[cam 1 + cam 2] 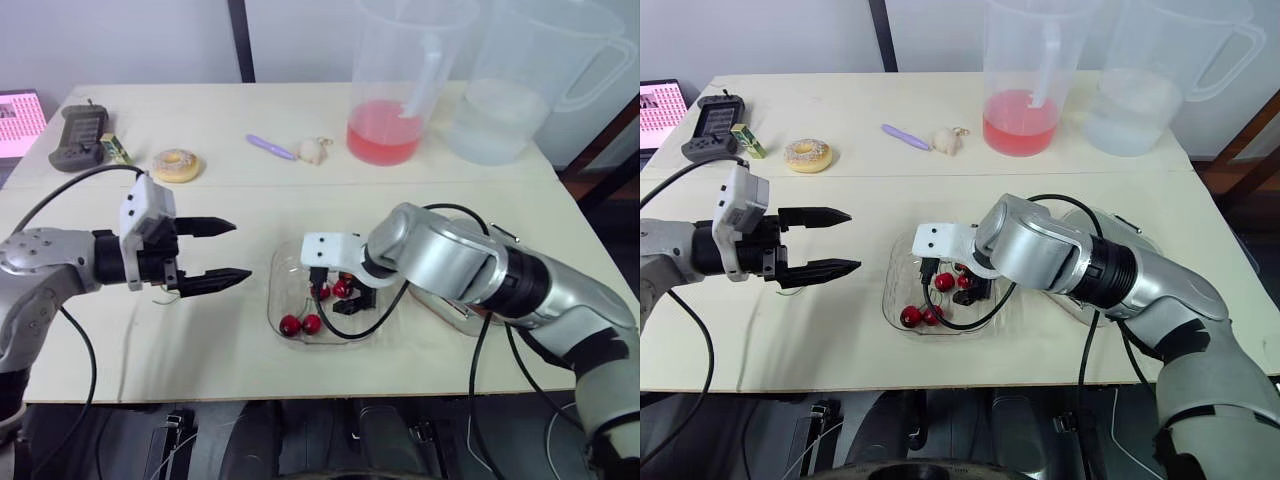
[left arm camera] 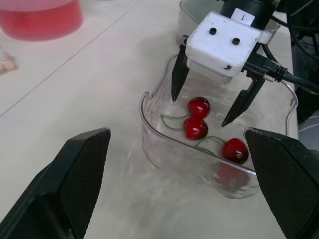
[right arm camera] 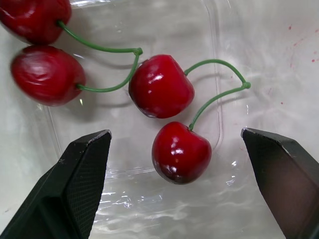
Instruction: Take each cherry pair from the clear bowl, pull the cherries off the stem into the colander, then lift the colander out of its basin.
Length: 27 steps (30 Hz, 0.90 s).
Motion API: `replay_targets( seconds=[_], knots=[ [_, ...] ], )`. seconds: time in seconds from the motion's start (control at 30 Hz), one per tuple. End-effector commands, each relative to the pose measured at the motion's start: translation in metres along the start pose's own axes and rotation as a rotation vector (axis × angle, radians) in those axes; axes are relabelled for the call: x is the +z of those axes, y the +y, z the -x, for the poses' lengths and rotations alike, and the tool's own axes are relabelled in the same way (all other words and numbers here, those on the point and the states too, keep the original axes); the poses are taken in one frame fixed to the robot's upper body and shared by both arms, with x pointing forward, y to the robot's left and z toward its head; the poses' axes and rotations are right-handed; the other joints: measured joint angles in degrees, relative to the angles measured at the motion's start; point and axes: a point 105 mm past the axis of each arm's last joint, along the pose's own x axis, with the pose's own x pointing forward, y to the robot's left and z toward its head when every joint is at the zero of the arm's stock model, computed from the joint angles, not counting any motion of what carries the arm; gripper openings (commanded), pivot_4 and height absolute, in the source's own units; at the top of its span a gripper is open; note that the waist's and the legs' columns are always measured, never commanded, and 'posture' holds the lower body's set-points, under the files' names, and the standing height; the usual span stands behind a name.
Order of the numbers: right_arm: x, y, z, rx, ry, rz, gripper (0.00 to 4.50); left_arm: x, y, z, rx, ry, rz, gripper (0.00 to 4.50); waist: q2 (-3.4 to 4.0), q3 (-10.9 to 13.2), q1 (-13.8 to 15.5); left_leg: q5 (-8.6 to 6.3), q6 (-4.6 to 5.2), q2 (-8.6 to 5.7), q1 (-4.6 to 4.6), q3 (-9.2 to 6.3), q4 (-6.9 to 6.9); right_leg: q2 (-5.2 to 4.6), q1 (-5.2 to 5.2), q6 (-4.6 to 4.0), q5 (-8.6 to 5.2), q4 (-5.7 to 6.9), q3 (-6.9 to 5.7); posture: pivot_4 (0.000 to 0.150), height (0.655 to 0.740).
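Surface [image 1: 200,330]: pale cream, matte, made of two tops butted together; seam [image 1: 300,184] runs straight across from left to right. Wall [image 1: 130,40] behind is plain off-white. Black vertical post [image 1: 240,40] stands against it. Brown wooden frame [image 1: 600,140] past the right edge. Light even, shadows soft.

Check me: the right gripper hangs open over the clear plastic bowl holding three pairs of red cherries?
No: the clear plastic bowl holds two pairs of red cherries, per the right wrist view. The right gripper hangs open over it.
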Motion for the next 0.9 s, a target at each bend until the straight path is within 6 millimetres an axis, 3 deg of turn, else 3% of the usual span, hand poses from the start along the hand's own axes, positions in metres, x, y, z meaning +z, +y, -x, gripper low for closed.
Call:
replay_targets(
  seconds=[0.03,0.37,0.47,0.6,0.67,0.9],
  knots=[
    [-0.002,0.004,-0.005,0.008,0.012,0.007,4.48,0.007,-0.003,0.002,-0.002,-0.01,-0.044,4.5,-0.01,0.0,0.0,0.0,0.0,0.0,0.0,0.0,0.0,0.0,0.0,0.0,0.0,0.0,0.0,0.15,0.7383],
    [-0.006,0.005,-0.01,0.0,0.042,0.004,4.48,0.007,-0.004,0.001,-0.005,-0.012,-0.045,4.5,-0.02,0.0,0.1,0.0,0.0,0.0,0.02,-0.02,0.0,0.01,0.03,0.0,0.0,0.0,0.0,0.15,0.7383],
    [-0.006,0.004,-0.01,-0.005,0.044,0.005,3.69,0.007,-0.004,0.001,-0.006,-0.014,-0.046,4.5,-0.02,0.0,0.1,0.0,0.0,0.0,0.02,-0.03,0.01,0.01,0.04,0.0,0.0,0.0,0.0,0.15,0.7383],
    [-0.005,0.003,-0.009,-0.014,0.043,0.009,1.67,0.007,-0.004,0.0,-0.005,-0.016,-0.048,4.5,-0.02,0.0,0.1,0.0,0.0,0.0,0.02,-0.03,0.01,0.01,0.04,0.0,0.0,0.0,0.0,0.15,0.7383],
    [-0.005,0.002,-0.009,-0.019,0.04,0.012,0.99,0.007,-0.003,0.0,-0.004,-0.015,-0.049,4.5,-0.02,0.0,0.1,0.0,0.0,0.0,0.02,-0.03,0.01,0.01,0.04,0.0,0.0,0.0,0.0,0.15,0.7383],
    [0.01,-0.004,-0.003,-0.049,-0.022,0.05,0.84,0.006,-0.003,-0.001,-0.005,-0.014,-0.05,4.5,-0.02,0.0,0.0,0.0,0.0,0.0,0.02,-0.03,0.01,0.01,0.04,0.0,0.0,0.0,-0.01,0.15,0.7383]
  ],
)
